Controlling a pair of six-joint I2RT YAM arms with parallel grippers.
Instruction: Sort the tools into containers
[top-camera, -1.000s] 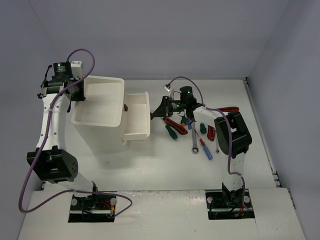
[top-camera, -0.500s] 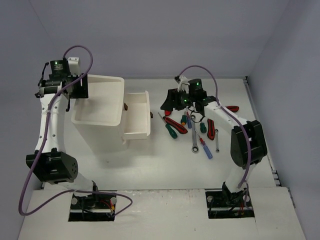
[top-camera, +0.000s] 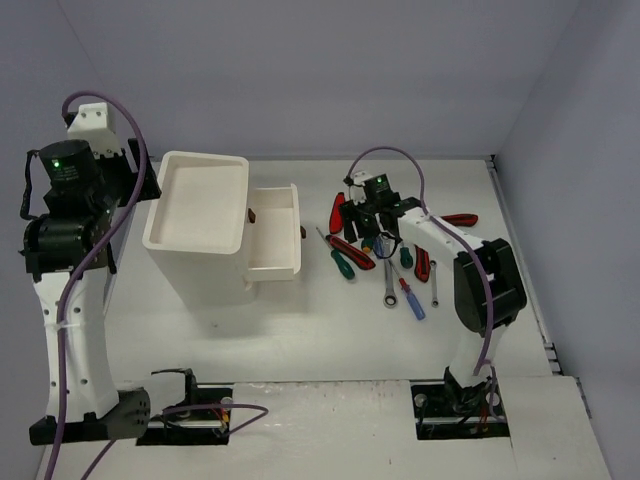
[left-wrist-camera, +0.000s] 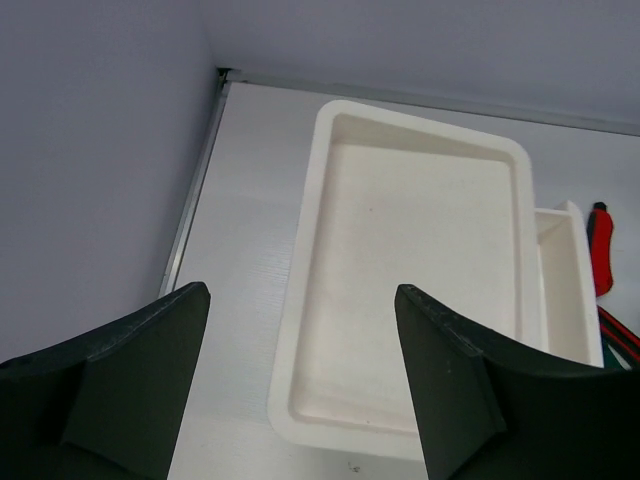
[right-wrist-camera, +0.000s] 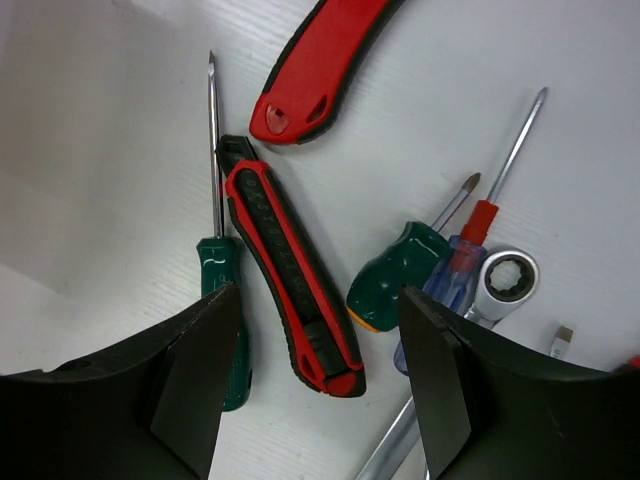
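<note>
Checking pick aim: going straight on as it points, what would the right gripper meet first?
Most likely the red-and-black utility knife, lying directly beneath the open right gripper; depth is unclear.

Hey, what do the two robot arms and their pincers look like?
The left arm and right arm are white links with chunky black joint housings. A purple cable loops along each, and a green light glows near each wrist. The left pincer and right pincer have broad, matte black, wedge-shaped fingers.
</note>
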